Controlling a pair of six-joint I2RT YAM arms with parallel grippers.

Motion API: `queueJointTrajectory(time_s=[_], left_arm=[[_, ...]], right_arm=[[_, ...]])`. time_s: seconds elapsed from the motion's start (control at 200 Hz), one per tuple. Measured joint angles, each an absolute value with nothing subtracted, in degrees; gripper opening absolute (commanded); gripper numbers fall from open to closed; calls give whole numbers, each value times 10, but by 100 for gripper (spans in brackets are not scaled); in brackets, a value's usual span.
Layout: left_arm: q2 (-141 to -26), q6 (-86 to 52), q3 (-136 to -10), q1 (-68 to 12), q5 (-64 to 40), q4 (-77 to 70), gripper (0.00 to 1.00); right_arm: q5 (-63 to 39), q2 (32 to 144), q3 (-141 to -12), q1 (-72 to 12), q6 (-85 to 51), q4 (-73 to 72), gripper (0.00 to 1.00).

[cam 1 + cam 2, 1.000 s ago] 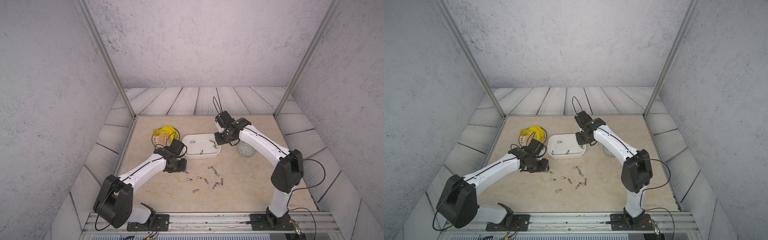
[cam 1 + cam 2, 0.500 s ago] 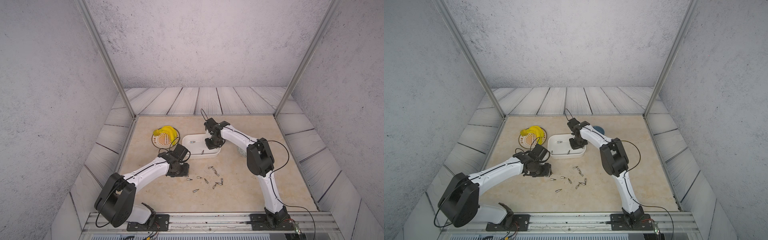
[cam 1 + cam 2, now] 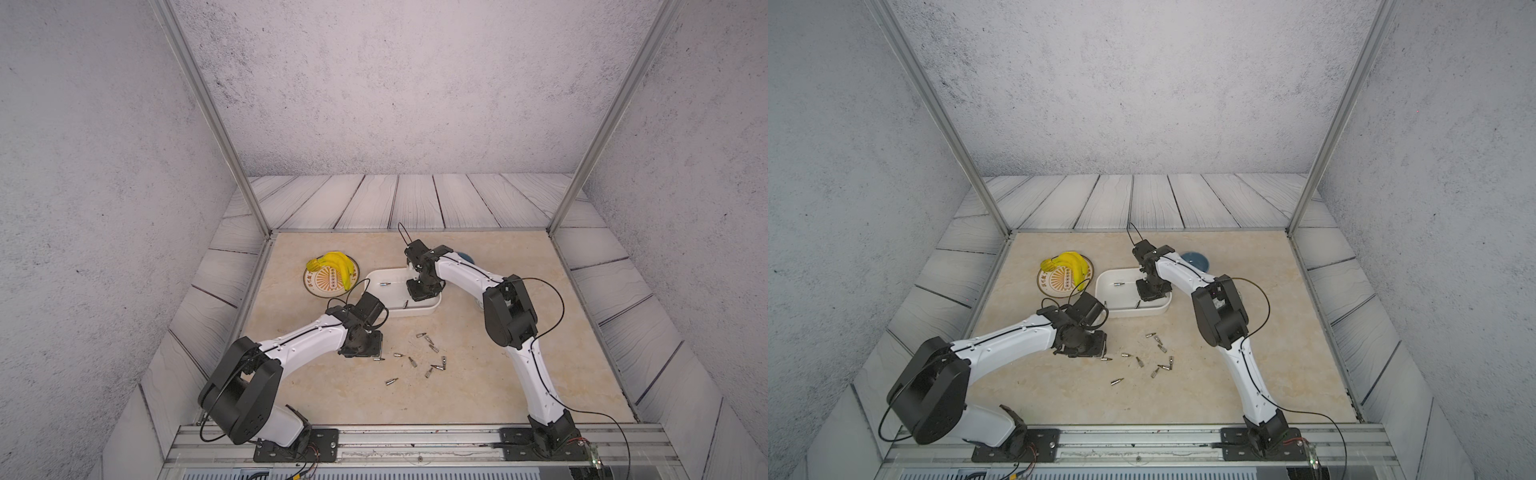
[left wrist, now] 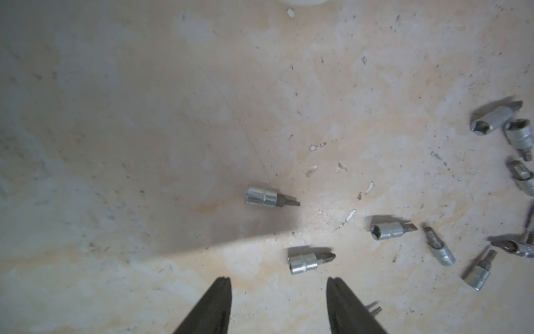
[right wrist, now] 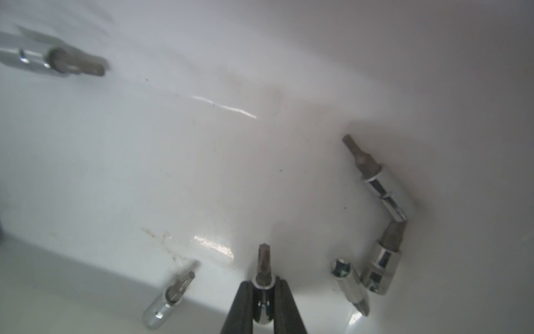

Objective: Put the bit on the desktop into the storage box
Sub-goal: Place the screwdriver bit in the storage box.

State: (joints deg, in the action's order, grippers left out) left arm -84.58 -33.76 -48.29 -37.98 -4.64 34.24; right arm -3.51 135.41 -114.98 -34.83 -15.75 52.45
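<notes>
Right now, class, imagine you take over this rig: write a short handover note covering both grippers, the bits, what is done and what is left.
Right gripper: shut on a bit, low inside the storage box, not yet released.
Left gripper: open and empty, low over the desktop beside the loose bits.
Done: about five stored bits lie in the box.
Left: release the held bit, then move roughly ten loose bits from the desktop into the box.

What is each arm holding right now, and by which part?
The right gripper pinches a small silver-and-dark metal bit by its chrome socket end over the white plastic storage box. The left gripper is open, holding nothing.
</notes>
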Motion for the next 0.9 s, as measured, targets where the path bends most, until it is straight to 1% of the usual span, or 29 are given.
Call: queueJointTrajectory(time_s=[0.14,0.305,0.471,0.701,0.896], left_arm=[[-864,-339,-486,-386,-40,341,58],[-875,-339,-491,-400,-39,340,58],[-875,-338,-491,-411,-38,340,58],[-875,-338,-491,-416,-26,348,58],[-875,-336,-491,-420,-23,353,58]], right_arm=[[-35,1355,-1152,-348,-155,525,19],[-34,1359,-1163,-349,-150,528,25],[-34,1359,-1174,-349,-149,530,34],[-28,1346,-1183,-349,-147,535,36],[-22,1293,-1184,-349,-146,545,37]])
